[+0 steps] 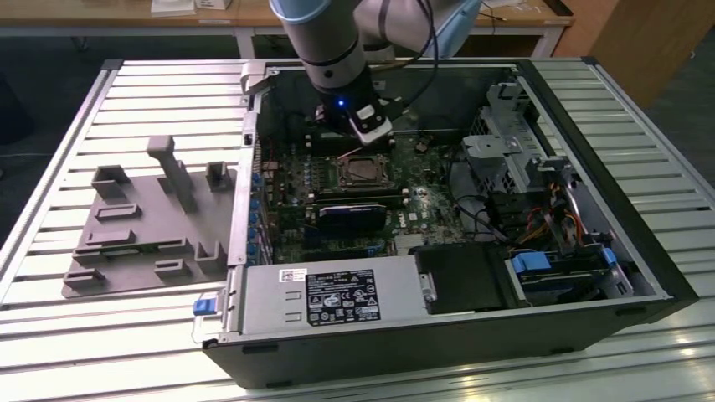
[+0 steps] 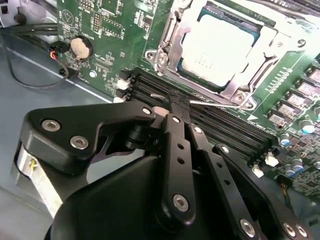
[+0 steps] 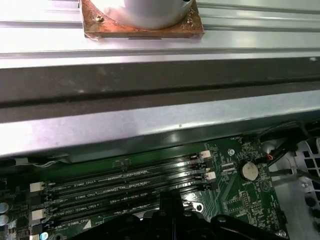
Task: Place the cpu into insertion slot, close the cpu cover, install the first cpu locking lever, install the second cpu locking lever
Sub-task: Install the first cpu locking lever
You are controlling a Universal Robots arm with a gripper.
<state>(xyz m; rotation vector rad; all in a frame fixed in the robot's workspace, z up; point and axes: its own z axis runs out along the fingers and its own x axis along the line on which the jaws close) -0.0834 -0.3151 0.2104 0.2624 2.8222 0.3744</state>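
Observation:
The cpu (image 2: 220,47), pale silver on top, lies in the insertion slot (image 1: 360,172) on the green board. The cpu cover (image 2: 167,47), a silver frame, lies flat over it, with the chip showing through its window. Along the slot's edge beside the memory slots runs a thin silver locking lever (image 2: 220,104). My gripper (image 2: 176,107) has its black fingers shut above this wire. In the exterior view my gripper (image 1: 374,142) hangs inside the case just behind the slot.
Long black memory slots (image 3: 125,187) lie under the fingertips, with a coin battery (image 3: 248,170) nearby. The case wall (image 3: 150,85) stands close by. The grey power supply (image 1: 324,297) fills the case's front and a drive cage (image 1: 525,151) its right side. A grey fixture (image 1: 146,226) lies on the table.

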